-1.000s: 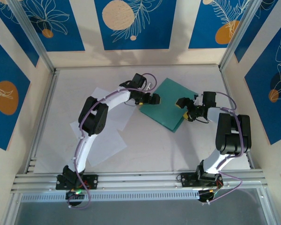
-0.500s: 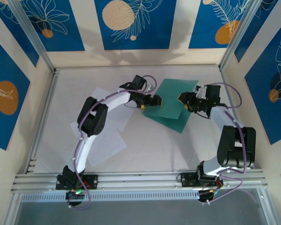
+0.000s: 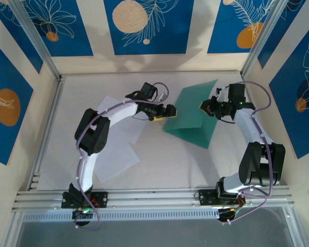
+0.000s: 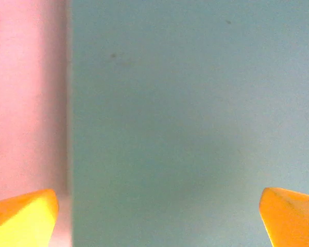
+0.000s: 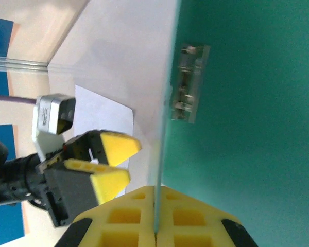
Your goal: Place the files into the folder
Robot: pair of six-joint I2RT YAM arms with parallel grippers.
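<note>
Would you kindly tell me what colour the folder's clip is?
Silver; the clip shows best in the right wrist view.

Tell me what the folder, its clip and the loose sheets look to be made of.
The folder looks like thin matte teal card: its raised leaf shows a sliver-thin edge. The clip seems to be shiny silvery metal, judging by its glints, though it is blurred. The sheets look like plain white paper, lying flat and thin.

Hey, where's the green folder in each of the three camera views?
Top view: folder right of centre, one leaf raised.
Left wrist: folder across the right side.
Right wrist: folder on the right half, clip showing.
Shared landmark: the yellow-fingered left hand by its left edge.
</note>
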